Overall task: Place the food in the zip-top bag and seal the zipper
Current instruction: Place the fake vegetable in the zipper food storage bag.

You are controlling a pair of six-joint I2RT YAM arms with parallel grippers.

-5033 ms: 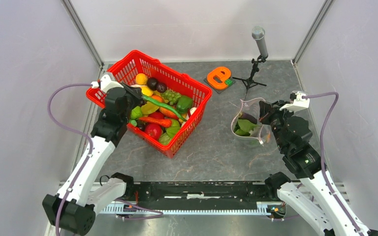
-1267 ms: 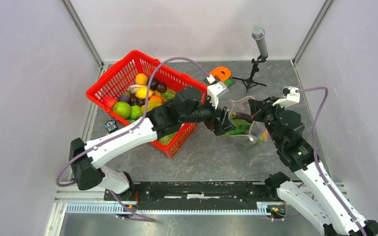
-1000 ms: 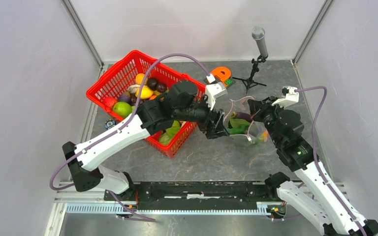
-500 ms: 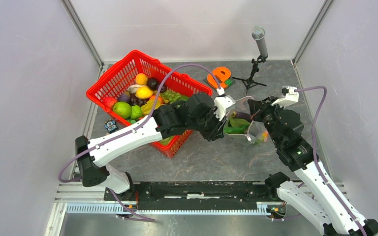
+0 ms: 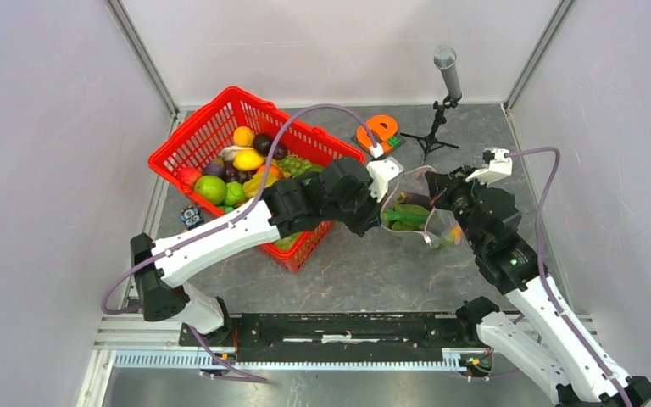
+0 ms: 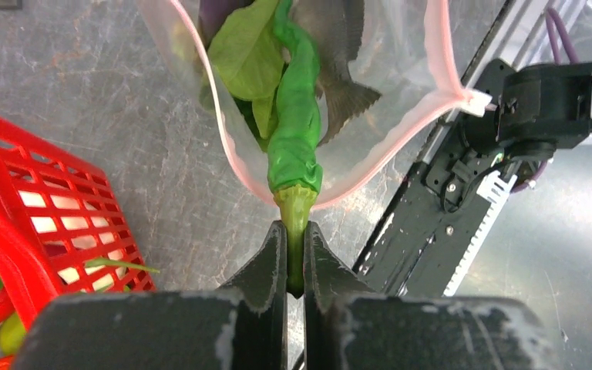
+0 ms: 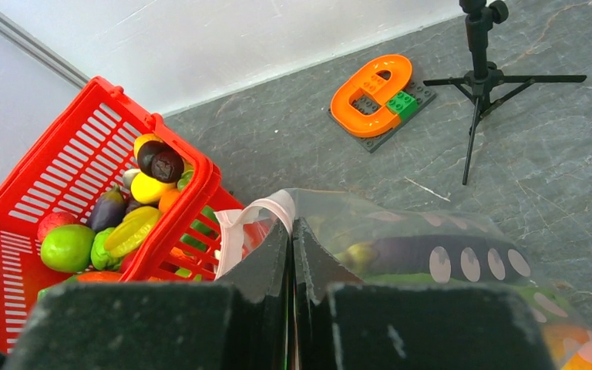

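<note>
The zip-top bag [image 5: 420,214] stands open at the right middle of the table, clear with pale dots [image 7: 470,264]. My right gripper [image 7: 291,225] is shut on its mouth edge, on the pale zipper [image 7: 250,220]. A long green pepper [image 6: 297,123] lies across the pink zipper rim [image 6: 223,146], its body inside the bag beside a green leafy vegetable [image 6: 245,54]. My left gripper [image 6: 295,231] is shut on the pepper's stem just outside the mouth. A purple piece [image 7: 424,258] and a small orange fruit [image 7: 563,347] show through the bag wall.
A red mesh basket [image 5: 188,136] with several toy fruits and vegetables stands at the back left, close behind my left arm. An orange letter toy [image 5: 379,133] and a microphone stand [image 5: 447,76] sit at the back. A small toy [image 5: 190,217] lies left of the basket.
My left gripper, open beside the bag mouth a second ago, has closed on the pepper's stem. Five seconds ago that arm was over the basket. The right arm holds still.
</note>
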